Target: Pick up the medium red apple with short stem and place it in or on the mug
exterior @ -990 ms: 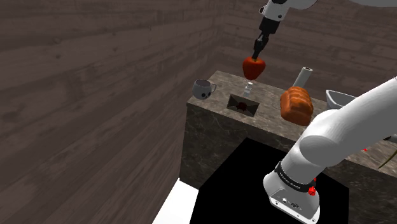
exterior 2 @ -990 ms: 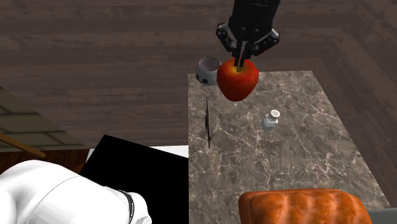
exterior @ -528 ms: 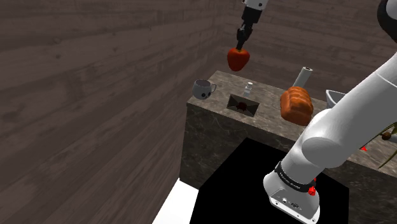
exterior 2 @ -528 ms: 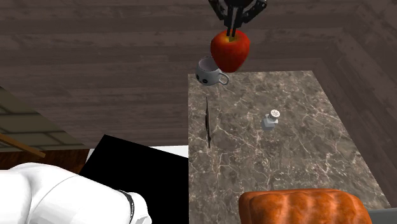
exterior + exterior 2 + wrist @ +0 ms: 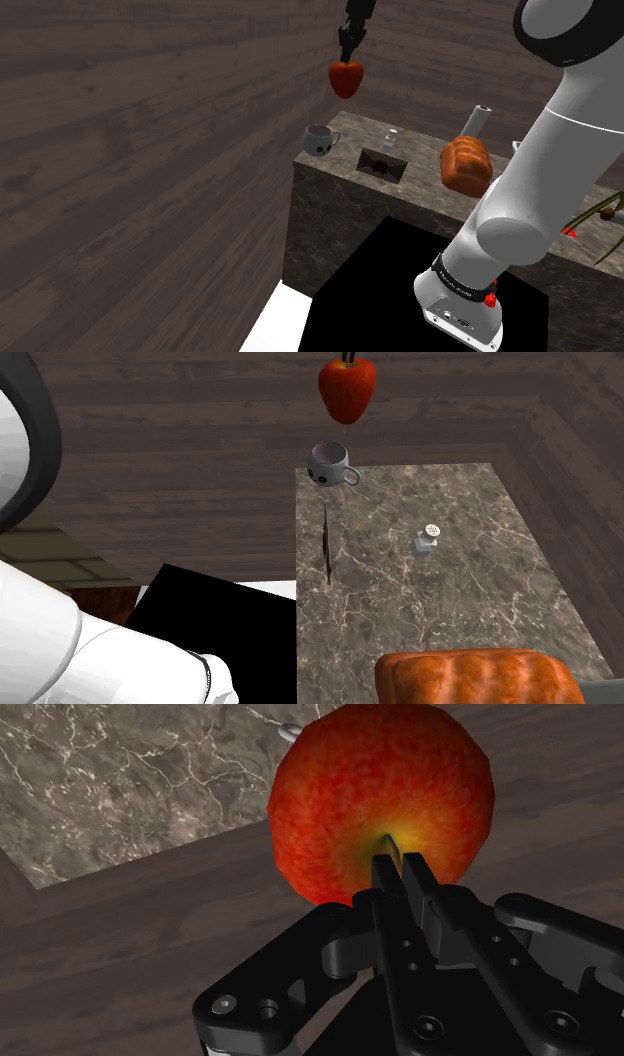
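The claw (image 5: 346, 55) hangs fingers-down from the shoulder view's top edge. The white arm (image 5: 540, 170) rises steeply from the stand at 5 o'clock and runs out past the top. The claw's fingers (image 5: 418, 884) are closed almost together, pinching the short stem of the red apple (image 5: 346, 78). The apple hangs directly under them, high above the marbled surface (image 5: 450, 592). Its long axis is near vertical, stem end up and tapered end down. The grey mug (image 5: 330, 462) stands upright at the surface's corner, at 6 o'clock from the apple in the second exterior view, with its handle towards 4 o'clock.
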